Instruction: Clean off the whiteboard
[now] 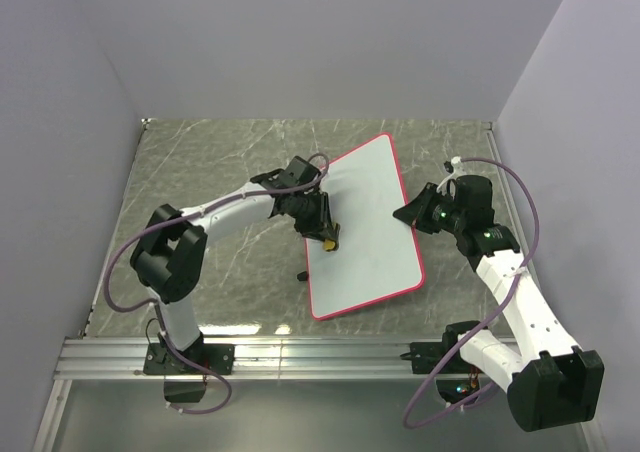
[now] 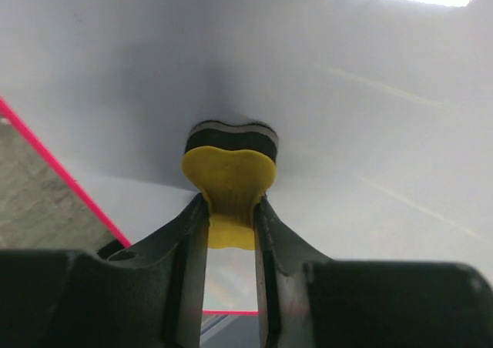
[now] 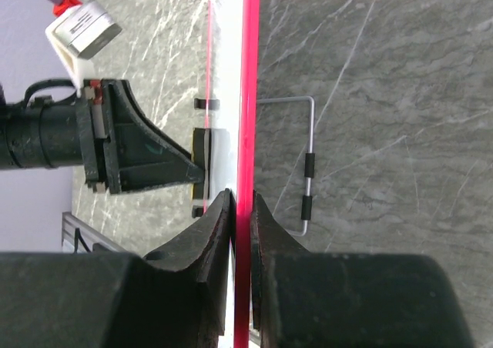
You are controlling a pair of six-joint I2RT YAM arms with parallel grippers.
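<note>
The whiteboard [image 1: 370, 222] is white with a red-pink rim and stands tilted on the grey table. My left gripper [image 1: 325, 234] is shut on a small yellow eraser [image 1: 328, 242] near the board's left edge. In the left wrist view the eraser [image 2: 229, 177] has its dark felt face pressed on the white whiteboard [image 2: 370, 117]. My right gripper [image 1: 408, 215] is shut on the board's right edge. In the right wrist view the jaws pinch the whiteboard's red rim [image 3: 248, 71]. No marks show on the board.
A bent wire stand [image 3: 306, 163] sits behind the board in the right wrist view. A black foot [image 1: 303, 275] props the board's near left corner. An aluminium rail [image 1: 300, 352] runs along the table's near edge. Walls close in on three sides.
</note>
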